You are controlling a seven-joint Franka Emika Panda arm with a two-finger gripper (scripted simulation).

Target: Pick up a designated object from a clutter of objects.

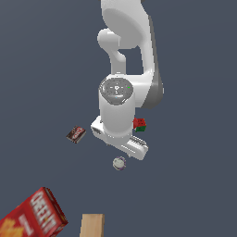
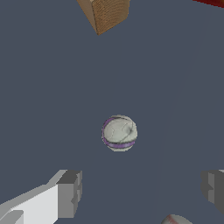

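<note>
Below your arm: small whitish ball with purple bands (image 2: pixel 119 133), round, no long axis.
Jaws (image 2: pixel 142 192): spread wide, empty.
Nearby: tan wooden block (image 2: pixel 105 14), well apart.

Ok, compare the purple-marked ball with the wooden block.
The purple-marked ball is round and whitish with a purple band; the wooden block is tan, flat-faced and boxy. In the wrist view the ball shows whole, the block is cut by the frame edge. Both rest on the grey surface.

Floor: all I see beneath me is a flat, plain slate-blue ground (image 1: pixel 194 185), filling both views.
Walls, furniture, windows: I cannot see any.
Light: even and soft; faint shading only.
</note>
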